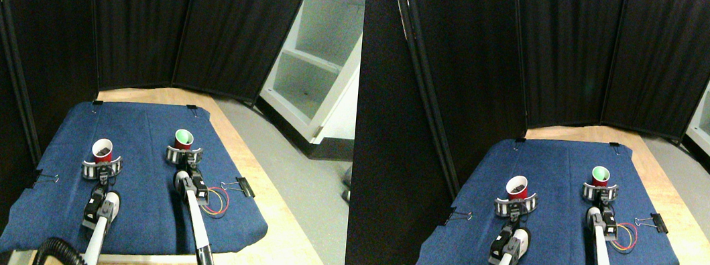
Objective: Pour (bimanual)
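A red cup (pixel 102 150) holding dark bits stands on the blue cloth (pixel 141 203) at the left. My left gripper (pixel 101 170) sits at its base, its curved grey jaws spread wider than the cup and cradling its near side. A second red cup (pixel 184 138) with a green inside stands to the right and a little farther back. My right gripper (pixel 184 155) is at that cup's base in the same way, jaws wider than the cup. Both cups are upright.
The cloth is clipped to a wooden table (pixel 269 193) with black binder clips (pixel 244 186). Coloured wires (pixel 215 203) loop beside the right arm. Black curtain panels (pixel 135 14) close off the back and left. A white shelf unit (pixel 324 56) stands on the floor at the right.
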Action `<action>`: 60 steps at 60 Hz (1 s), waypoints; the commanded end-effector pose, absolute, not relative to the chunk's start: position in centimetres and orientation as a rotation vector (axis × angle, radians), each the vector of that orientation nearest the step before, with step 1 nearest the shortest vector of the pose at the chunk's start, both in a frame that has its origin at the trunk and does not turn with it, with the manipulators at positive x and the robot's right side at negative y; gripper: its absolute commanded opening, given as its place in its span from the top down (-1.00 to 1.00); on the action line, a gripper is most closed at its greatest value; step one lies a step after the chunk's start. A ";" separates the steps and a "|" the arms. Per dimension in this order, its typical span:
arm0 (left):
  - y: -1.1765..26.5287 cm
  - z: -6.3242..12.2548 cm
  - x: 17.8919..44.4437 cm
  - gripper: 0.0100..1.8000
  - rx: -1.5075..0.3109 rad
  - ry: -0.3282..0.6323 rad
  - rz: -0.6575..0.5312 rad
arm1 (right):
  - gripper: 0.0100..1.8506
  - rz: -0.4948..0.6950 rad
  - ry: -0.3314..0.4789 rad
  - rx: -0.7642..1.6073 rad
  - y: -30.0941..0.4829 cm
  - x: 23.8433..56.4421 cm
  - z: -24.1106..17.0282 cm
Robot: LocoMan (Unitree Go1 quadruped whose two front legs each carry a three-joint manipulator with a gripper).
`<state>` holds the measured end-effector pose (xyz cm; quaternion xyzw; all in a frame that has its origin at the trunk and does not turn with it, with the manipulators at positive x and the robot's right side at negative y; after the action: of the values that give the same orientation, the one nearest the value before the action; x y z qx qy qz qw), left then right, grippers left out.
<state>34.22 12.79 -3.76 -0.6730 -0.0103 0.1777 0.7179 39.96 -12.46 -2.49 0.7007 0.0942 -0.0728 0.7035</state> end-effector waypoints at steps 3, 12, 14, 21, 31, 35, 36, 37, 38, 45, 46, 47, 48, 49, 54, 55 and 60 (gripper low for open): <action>12.5 -4.0 34.8 -0.44 -1.485 -0.013 0.384 | -0.40 -0.121 0.183 1.537 -12.3 40.3 -1.6; 12.6 -4.3 34.9 -0.36 -1.473 -0.018 0.391 | -0.38 -0.107 0.194 1.553 -12.3 40.7 -2.0; 12.6 -4.4 35.0 -0.36 -1.471 -0.013 0.386 | -0.39 -0.113 0.201 1.559 -12.3 40.8 -2.0; 12.8 -4.5 35.2 -0.36 -1.457 -0.005 0.389 | -0.40 -0.110 0.221 1.572 -12.1 41.3 -2.1; 12.8 -4.3 35.3 -0.36 -1.461 -0.006 0.398 | -0.44 -0.108 0.204 1.613 -12.0 42.2 -2.3; 12.8 -4.3 35.3 -0.34 -1.463 -0.009 0.405 | -0.36 -0.133 0.191 1.629 -12.2 42.7 -2.6; 12.8 -4.3 35.3 -0.33 -1.461 -0.010 0.404 | -0.37 -0.133 0.192 1.629 -12.2 42.8 -2.7; 12.8 -4.3 35.3 -0.33 -1.461 -0.010 0.404 | -0.37 -0.133 0.192 1.629 -12.2 42.8 -2.7; 12.9 -4.4 35.4 -0.32 -1.452 -0.012 0.403 | -0.38 -0.137 0.192 1.633 -12.3 42.9 -2.8; 12.9 -4.4 35.6 -0.34 -1.452 -0.011 0.401 | -0.39 -0.154 0.193 1.602 -12.4 43.2 -3.4; 12.9 -4.4 35.6 -0.33 -1.451 -0.010 0.397 | -0.37 -0.154 0.196 1.603 -12.4 43.3 -3.5; 13.0 -4.4 35.7 -0.32 -1.446 -0.008 0.395 | -0.37 -0.154 0.201 1.613 -12.4 43.4 -3.6; 13.0 -4.5 35.7 -0.30 -1.444 -0.011 0.397 | -0.37 -0.153 0.203 1.616 -12.4 43.4 -3.6; 13.0 -4.4 35.7 -0.26 -1.441 -0.022 0.406 | -0.39 -0.149 0.205 1.619 -12.4 43.4 -3.7; 13.1 -4.5 35.8 -0.21 -1.428 -0.024 0.408 | -0.45 -0.134 0.208 1.615 -12.3 43.4 -3.9; 13.1 -4.5 35.9 -0.21 -1.429 -0.022 0.410 | -0.47 -0.131 0.209 1.606 -12.3 43.4 -3.8; 13.2 -4.7 36.0 -0.16 -1.421 -0.023 0.413 | -0.45 -0.128 0.208 1.595 -12.2 43.6 -3.8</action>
<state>35.87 12.83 -4.14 -0.6613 -0.0069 0.1730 0.7298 43.29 -12.27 -3.90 0.7129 0.0989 -0.0667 0.6911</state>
